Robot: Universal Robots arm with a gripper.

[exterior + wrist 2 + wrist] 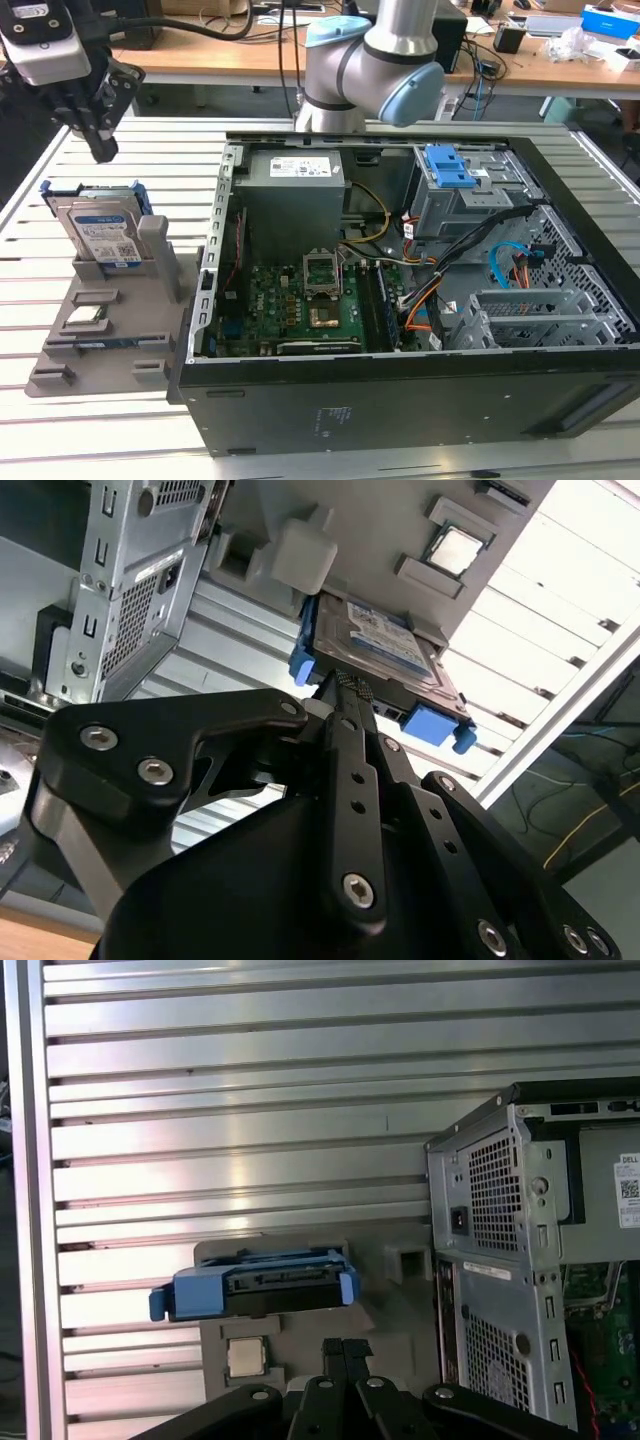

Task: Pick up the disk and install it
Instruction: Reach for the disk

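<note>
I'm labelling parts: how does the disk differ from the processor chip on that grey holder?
Pose: the disk stands on edge in the grey holder, while the processor chip lies flat in a recess. Size: the disk is clearly larger than the chip. Look: the disk is rectangular, labelled and blue-framed; the chip is square, bare silver. Both sit on that holder.
</note>
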